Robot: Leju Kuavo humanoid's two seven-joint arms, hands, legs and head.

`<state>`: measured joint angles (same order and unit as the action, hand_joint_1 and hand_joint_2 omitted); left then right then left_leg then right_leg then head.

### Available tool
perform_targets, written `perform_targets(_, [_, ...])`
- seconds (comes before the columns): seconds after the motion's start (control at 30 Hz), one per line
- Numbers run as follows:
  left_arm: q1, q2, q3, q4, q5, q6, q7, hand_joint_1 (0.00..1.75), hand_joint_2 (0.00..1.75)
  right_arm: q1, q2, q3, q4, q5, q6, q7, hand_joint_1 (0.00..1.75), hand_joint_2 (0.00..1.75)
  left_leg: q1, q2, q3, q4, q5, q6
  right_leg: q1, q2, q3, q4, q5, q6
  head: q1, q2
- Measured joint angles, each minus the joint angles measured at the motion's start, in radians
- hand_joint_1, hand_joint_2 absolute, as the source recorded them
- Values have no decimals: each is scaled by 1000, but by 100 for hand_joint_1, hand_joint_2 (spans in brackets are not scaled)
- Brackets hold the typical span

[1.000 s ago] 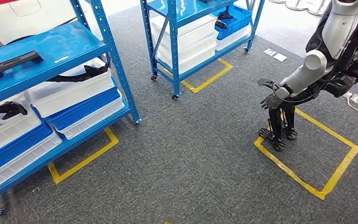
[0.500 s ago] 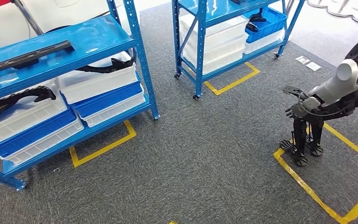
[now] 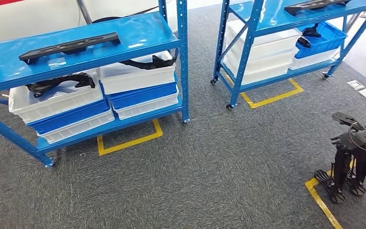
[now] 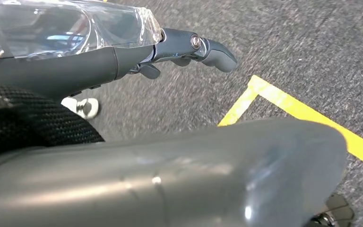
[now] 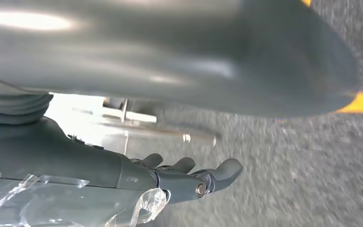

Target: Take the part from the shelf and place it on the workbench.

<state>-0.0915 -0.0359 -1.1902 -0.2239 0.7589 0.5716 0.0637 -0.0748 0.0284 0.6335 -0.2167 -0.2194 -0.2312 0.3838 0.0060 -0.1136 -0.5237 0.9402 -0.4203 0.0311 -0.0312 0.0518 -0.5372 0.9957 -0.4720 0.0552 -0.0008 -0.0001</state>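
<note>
Head view: a long black part [image 3: 70,46] lies flat on the top level of the near blue shelf [image 3: 138,36], above white and blue bins [image 3: 138,90].

Left wrist view: the left hand [image 4: 189,47] hangs over grey carpet [image 4: 307,52], fingers extended, holding nothing.

Right wrist view: the right hand [image 5: 189,177] likewise, fingers loosely extended, empty. The part is well apart from both hands.

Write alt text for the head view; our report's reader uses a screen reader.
Two blue shelf racks stand on grey carpet, holding white and blue bins and long black parts. Another humanoid robot stands at the right on yellow floor tape.
</note>
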Motion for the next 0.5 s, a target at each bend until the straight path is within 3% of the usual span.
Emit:
perform_targets(0.03, [-2,0,0,0,0,2,0,0,0,-1,0,2,0,1,0,0,0,0,-1,-8,-4,3,-3,-5,1,7,5,-12,0,-6,0,0])
perform_targets(0.1, [-4,1,0,0,1,7,0,0,0,-4,0,5,0,4,0,-1,0,0,1,-21,-9,5,-4,-11,5,-13,3,-10,0,-26,-1,0])
perform_targets(0.17, [-4,2,0,0,1,13,1,0,0,-5,0,6,0,5,-1,-1,0,0,3,8,-23,35,-21,-16,6,-35,5,-11,0,-40,-3,0])
perform_targets(0.2, [-4,2,0,0,2,15,3,0,0,-4,0,6,0,6,-2,-1,0,0,3,36,-45,81,-44,-19,7,-47,6,-12,0,-45,-5,0])
perform_targets(0.27, [-5,2,0,0,2,19,6,0,0,-2,-1,6,0,6,-5,-1,0,0,2,87,-118,225,-109,-25,12,-72,6,-12,-4,-51,-7,0])
perform_targets(0.33, [-5,2,0,0,4,23,11,0,0,0,-1,7,0,6,-6,-1,0,0,2,97,-172,326,-137,-24,17,-99,7,-12,-8,-54,-7,0])
perform_targets(0.37, [-5,2,0,0,5,25,13,0,0,0,-1,7,0,6,-7,-1,0,0,1,99,-171,320,-123,-20,19,-112,10,-12,-11,-55,-7,0])
perform_targets(0.43, [-4,2,0,0,7,27,16,0,0,-1,-1,7,0,6,-7,-1,0,0,-9,121,-107,191,-56,-1,24,-136,20,-13,-17,-56,-7,0])
perform_targets(0.5, [-2,1,0,0,11,27,17,0,87,-1,0,7,0,6,-8,-3,0,0,-23,159,-42,59,-8,20,28,-154,29,-13,-24,-51,-7,0])
